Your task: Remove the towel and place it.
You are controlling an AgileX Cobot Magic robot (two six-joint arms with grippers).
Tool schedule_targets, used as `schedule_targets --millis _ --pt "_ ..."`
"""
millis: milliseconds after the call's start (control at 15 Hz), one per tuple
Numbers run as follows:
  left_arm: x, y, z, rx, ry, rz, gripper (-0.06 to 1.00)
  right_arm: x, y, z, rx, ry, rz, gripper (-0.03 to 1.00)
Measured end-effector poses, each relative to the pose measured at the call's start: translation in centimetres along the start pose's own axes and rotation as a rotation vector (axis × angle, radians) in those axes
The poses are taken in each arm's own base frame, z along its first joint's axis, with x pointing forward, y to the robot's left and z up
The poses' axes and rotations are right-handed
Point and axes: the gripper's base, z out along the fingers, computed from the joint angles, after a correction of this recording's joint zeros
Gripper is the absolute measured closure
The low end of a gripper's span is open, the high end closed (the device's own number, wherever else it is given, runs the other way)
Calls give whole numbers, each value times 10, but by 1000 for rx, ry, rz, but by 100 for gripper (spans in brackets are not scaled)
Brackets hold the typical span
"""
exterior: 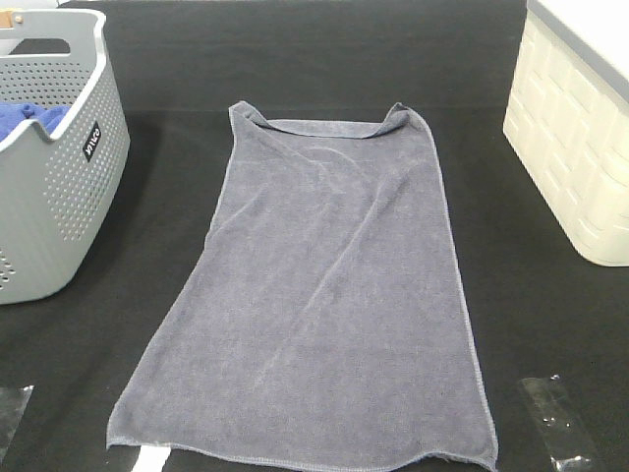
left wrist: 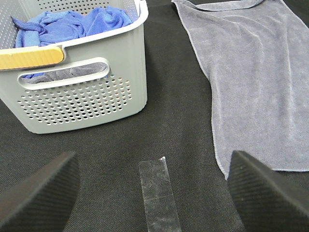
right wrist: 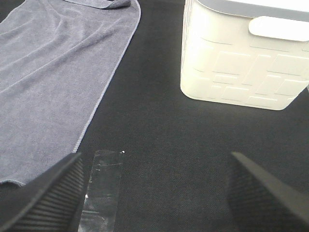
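The towel [exterior: 324, 295] lies spread flat on the table [exterior: 550, 324], with the basket [exterior: 59, 187] at nine o'clock; both tools [left wrist: 154, 193] [right wrist: 154, 188] hang apart, empty, so the task looks done.

even bright light; sharp focus

one towel [exterior: 324, 295], two baskets [exterior: 59, 177] [exterior: 575, 138], two tape strips [exterior: 555, 418] [exterior: 12, 413]

Towel [exterior: 329, 295]: large slate grey-purple terry rectangle, stitched hems. Lies spread flat on black surface, long axis running from near edge toward far side. Far hem folded over onto itself, two far corners slightly raised. Shallow wrinkles across middle. Nothing touching it.
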Motion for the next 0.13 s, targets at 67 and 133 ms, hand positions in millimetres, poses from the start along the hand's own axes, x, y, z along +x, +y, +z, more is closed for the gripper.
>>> schedule_targets --millis 67,133 --pt "0 0 0 0 0 0 14 0 0 0 0 0 0 21" --pt "0 0 0 0 0 0 14 0 0 0 0 0 0 21"
